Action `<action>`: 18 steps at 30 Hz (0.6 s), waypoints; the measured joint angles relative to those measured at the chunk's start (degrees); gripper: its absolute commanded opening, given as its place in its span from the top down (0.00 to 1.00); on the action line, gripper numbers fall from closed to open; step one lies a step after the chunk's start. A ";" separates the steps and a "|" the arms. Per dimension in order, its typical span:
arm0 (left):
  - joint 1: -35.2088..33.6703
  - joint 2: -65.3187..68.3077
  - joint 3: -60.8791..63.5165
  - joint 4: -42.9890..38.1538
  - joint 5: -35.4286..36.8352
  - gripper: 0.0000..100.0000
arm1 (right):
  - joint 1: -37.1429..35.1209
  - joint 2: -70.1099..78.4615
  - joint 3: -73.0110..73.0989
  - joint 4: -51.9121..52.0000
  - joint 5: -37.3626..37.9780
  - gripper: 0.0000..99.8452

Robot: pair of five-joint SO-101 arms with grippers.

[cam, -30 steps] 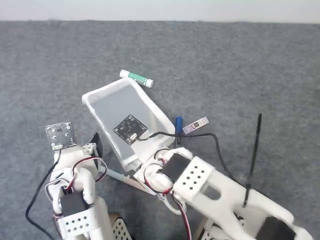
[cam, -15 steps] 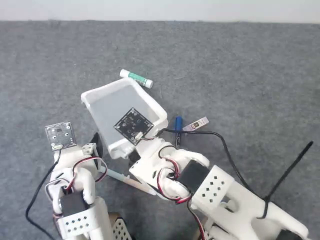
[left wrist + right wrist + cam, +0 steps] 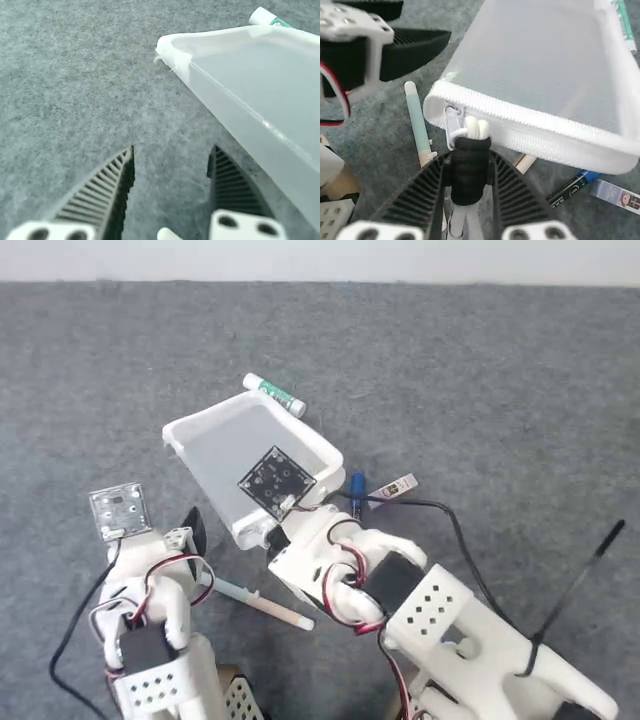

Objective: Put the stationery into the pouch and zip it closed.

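Observation:
The translucent white pouch [image 3: 235,455] lies in the middle of the grey mat, its zipped edge [image 3: 530,122] toward the arms. My right gripper [image 3: 468,165] is shut on the black zipper pull [image 3: 469,160] with white cords, at the pouch's near corner [image 3: 262,530]. Beside that corner, my left gripper [image 3: 170,165] stands open just above the mat, with nothing in it. A pale green pen [image 3: 262,602] lies near both arms. A green-and-white glue stick [image 3: 273,395] touches the pouch's far edge. A blue marker [image 3: 356,488] and a small eraser [image 3: 392,487] lie by the pouch's right side.
Black cables [image 3: 440,520] run from the right arm over the mat to the right. The left arm's camera board [image 3: 118,512] sticks up at the lower left. Open mat lies to the far left and far right of the pouch.
The right arm rose with the zipper pull, lifting the pouch's near end away from the pen. The glue stick shifted slightly. The left arm kept still.

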 measured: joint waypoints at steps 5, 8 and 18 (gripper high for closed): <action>-0.09 0.00 -2.55 0.88 2.20 0.75 | 0.44 -6.77 2.29 0.00 0.09 0.99; -0.09 0.00 -4.57 0.97 2.20 0.69 | 1.67 -10.11 5.01 -2.11 0.09 0.99; 6.68 0.00 -12.92 5.63 5.80 0.64 | 5.45 -11.52 14.77 -16.70 0.26 0.99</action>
